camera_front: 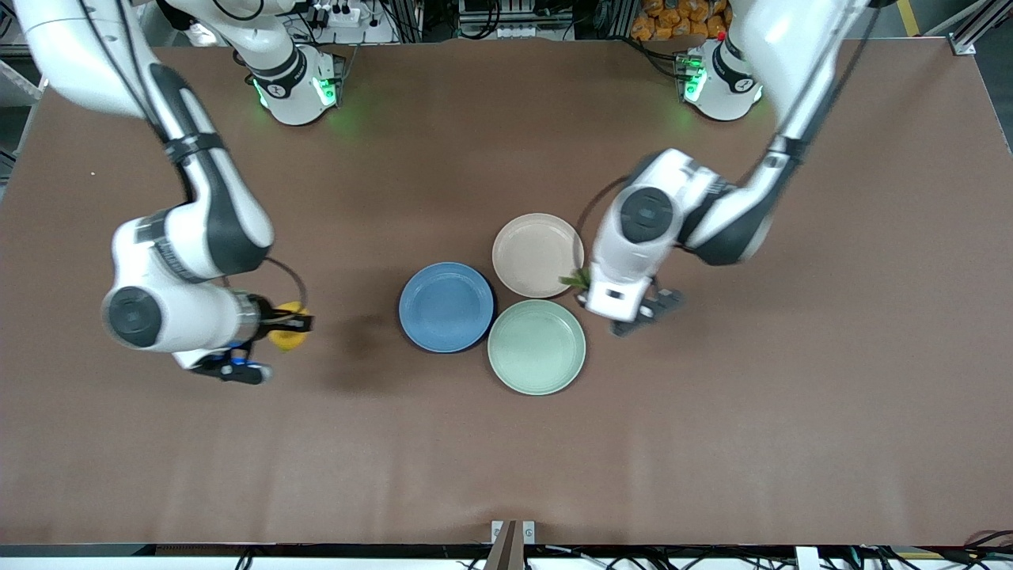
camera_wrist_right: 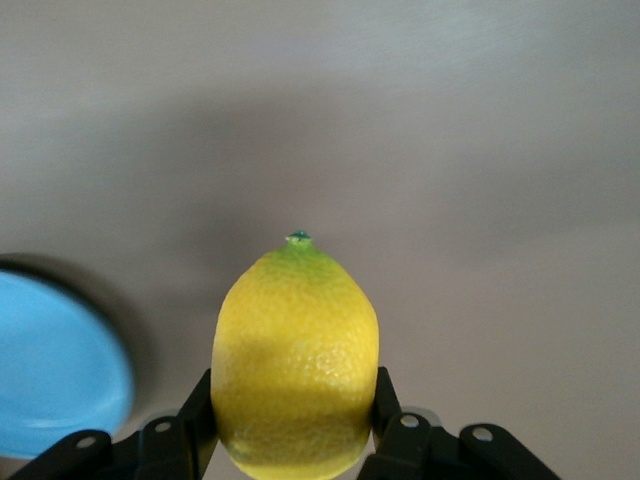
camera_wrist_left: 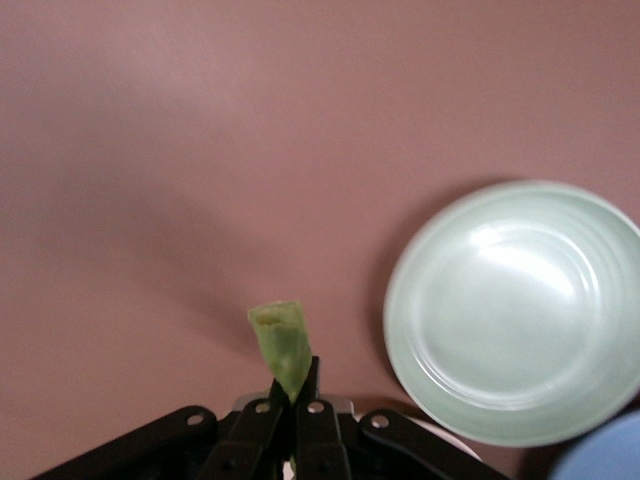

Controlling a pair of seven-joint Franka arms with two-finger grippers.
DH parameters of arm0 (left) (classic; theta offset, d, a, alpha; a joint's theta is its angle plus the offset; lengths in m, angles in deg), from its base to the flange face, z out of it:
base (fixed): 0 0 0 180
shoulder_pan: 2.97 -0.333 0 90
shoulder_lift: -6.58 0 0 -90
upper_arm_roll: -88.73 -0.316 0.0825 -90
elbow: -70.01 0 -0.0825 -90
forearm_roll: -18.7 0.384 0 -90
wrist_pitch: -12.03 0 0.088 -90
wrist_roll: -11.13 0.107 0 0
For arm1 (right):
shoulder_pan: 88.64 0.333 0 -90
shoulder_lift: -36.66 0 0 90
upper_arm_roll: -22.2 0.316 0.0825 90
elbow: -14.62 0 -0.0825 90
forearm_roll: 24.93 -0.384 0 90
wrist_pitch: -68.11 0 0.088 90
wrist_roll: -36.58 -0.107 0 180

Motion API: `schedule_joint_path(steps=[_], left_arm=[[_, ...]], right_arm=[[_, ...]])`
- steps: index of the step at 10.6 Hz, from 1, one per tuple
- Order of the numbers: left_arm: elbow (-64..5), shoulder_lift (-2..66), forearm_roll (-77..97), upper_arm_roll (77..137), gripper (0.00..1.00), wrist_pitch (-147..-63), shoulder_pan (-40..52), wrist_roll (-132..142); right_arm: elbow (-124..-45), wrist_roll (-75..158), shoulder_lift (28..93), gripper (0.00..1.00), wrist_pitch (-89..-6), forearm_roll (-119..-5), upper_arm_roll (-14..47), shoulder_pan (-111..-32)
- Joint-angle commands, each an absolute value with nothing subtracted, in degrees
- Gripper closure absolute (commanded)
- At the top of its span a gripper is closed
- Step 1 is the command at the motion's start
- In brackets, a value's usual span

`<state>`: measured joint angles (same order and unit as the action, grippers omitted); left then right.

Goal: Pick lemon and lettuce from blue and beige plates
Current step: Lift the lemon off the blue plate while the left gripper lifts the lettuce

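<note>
My right gripper (camera_front: 294,323) is shut on the yellow lemon (camera_front: 286,336) and holds it above bare table toward the right arm's end, away from the blue plate (camera_front: 445,307). In the right wrist view the lemon (camera_wrist_right: 296,360) fills the space between the fingers. My left gripper (camera_front: 587,286) is shut on the green lettuce leaf (camera_front: 576,279) and holds it up by the edge of the beige plate (camera_front: 536,255). In the left wrist view the lettuce (camera_wrist_left: 282,344) sticks out from the closed fingers. Both plates show nothing on them.
A mint-green plate (camera_front: 536,346) lies nearer the front camera than the beige plate and touches both other plates. It also shows in the left wrist view (camera_wrist_left: 515,310). The brown table (camera_front: 712,435) spreads wide around the plates.
</note>
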<state>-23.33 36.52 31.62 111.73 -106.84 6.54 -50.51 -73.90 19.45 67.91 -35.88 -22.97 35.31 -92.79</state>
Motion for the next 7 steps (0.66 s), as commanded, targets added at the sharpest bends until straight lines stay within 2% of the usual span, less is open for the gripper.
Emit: schedule_joint_path(steps=[1, 4, 5, 7], left_arm=[[-23.68, 36.28, 32.85, 112.38, 1.00, -105.13, -2.14, -37.28], [-23.86, 39.70, 32.94, 112.29, 1.00, -105.56, -11.03, -22.40], [-23.86, 40.67, 33.03, 112.29, 1.00, -105.83, -12.97, -19.14], [-24.12, 42.34, 33.03, 112.29, 1.00, -107.05, -15.97, -14.21]], right_arm=[[-78.45, 28.37, 64.61, 1.00, -36.92, -23.08, 31.45, -93.03], [-90.99, 35.51, 60.14, 1.00, -49.10, -23.08, 27.57, -93.03], [-92.07, 35.53, 60.04, 1.00, -49.92, -23.17, 27.39, -92.95], [-97.41, 35.44, 59.25, 1.00, -56.57, -24.39, 27.30, -92.86]])
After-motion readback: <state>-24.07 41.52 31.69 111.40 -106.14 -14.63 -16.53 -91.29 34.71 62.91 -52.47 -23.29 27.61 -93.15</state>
